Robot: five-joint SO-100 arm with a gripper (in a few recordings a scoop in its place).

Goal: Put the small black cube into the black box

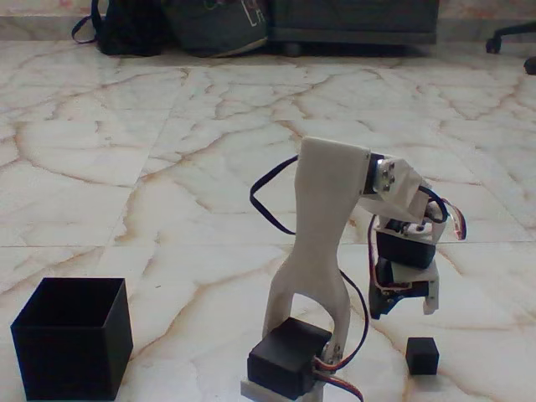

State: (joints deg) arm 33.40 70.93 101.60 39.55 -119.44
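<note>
**Fingers hanging above the floor, cube just below and to the right**

In the fixed view my gripper [404, 308] hangs at the lower right of centre, pointing down toward the marble floor [167, 167]. I can make out a dark finger on the left side and a white finger [430, 295] on the right, with a gap showing between them, so my fingers look parted somewhat; how wide exactly I cannot tell from this angle. Nothing sits between them and they touch nothing that I can see. Their tips hang clear of the floor.

The small black cube [422, 355] lies on the floor at the lower right of the frame, just below my fingers and slightly to the right of them. It is near but apart from me: a strip of pale marble shows between the cube's top and my fingertips. The cube rests flat, one corner turned a little toward the camera.

The black box [74, 337] stands in the lower left corner of the frame, upright with its open top facing up, well apart from both the cube and my gripper. My white arm [322, 243] and its base rise between the box and the cube, near the bottom centre.

Along the top edge of the frame, dark bags [176, 25] rest against a piece of dark furniture [352, 21].
</note>
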